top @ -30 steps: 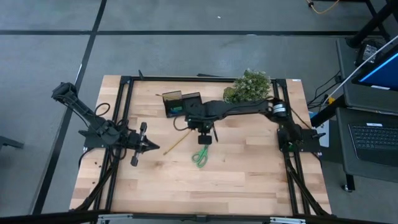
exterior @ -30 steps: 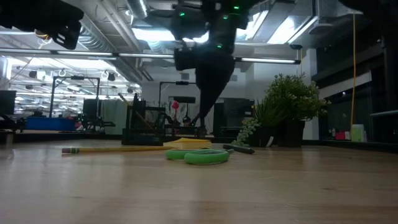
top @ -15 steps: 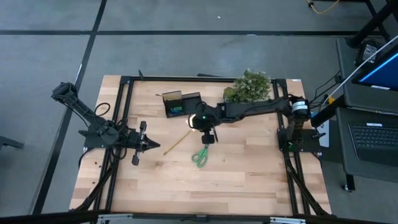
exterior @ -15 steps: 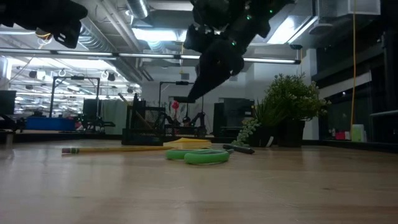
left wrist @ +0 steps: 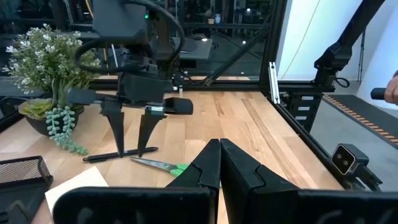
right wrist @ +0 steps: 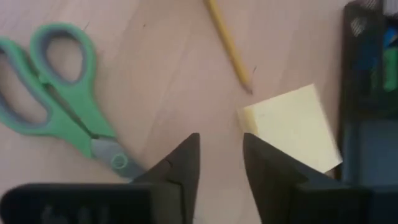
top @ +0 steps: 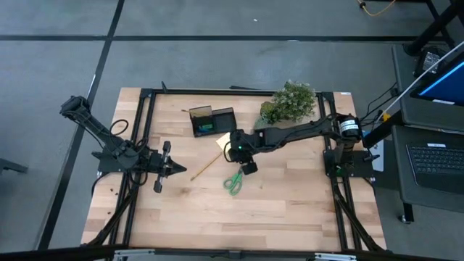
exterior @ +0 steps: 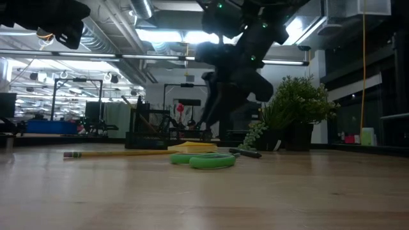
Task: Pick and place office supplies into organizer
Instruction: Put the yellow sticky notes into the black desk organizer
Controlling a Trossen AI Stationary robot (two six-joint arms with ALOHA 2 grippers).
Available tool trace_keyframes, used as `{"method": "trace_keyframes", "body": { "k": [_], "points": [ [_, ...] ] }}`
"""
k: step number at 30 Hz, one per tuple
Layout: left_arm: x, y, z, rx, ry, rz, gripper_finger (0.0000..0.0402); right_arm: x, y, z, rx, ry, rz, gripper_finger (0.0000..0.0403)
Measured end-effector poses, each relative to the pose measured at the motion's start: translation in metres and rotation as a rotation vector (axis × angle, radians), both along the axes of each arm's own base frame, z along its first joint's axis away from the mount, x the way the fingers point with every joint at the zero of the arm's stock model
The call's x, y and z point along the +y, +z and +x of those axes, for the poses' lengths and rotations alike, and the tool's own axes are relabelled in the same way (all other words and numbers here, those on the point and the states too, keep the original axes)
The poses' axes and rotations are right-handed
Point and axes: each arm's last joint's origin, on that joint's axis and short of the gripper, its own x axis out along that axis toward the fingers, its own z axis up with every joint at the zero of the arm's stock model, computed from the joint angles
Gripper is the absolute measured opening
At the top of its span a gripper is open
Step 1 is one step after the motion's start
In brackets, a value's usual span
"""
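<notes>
Right tool (top: 244, 161), fingers spread and holding nothing, is hung over the wooden tabletop (top: 290, 196) between the green-handled scissors and the yellow sticky-note pad, so it's easily nearer than the left arm.

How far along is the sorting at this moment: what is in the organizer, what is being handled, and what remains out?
Done: small green and blue pieces sit in the organizer. In hand: nothing; the right gripper stands open and empty over the table between the scissors and the sticky-note pad, while the left gripper waits shut at the table's left. Left: the pen, green-handled scissors, yellow sticky-note pad and wooden pencil lie on the table.
</notes>
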Motion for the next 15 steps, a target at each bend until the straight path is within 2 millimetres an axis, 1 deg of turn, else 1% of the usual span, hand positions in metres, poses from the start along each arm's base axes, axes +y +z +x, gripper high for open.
{"method": "trace_keyframes", "body": {
  "k": [3, 7, 11, 15],
  "points": [
    [0.000, 0.000, 0.000, 0.000, 0.000, 0.000, 0.0003, 0.002, 0.002, 0.002, -0.027, 0.041, -0.046, 0.0156],
    [0.000, 0.000, 0.000, 0.000, 0.000, 0.000, 0.0002, 0.001, 0.003, 0.004, -0.051, 0.037, -0.055, 0.0181],
    [0.000, 0.000, 0.000, 0.000, 0.000, -0.001, 0.0003, -0.005, -0.001, 0.006, -0.045, 0.035, -0.065, 0.0191],
    [0.000, 0.000, 0.000, 0.001, 0.000, -0.004, 0.0002, -0.011, -0.014, 0.009, -0.024, 0.023, -0.065, 0.0192]
  ]
}}
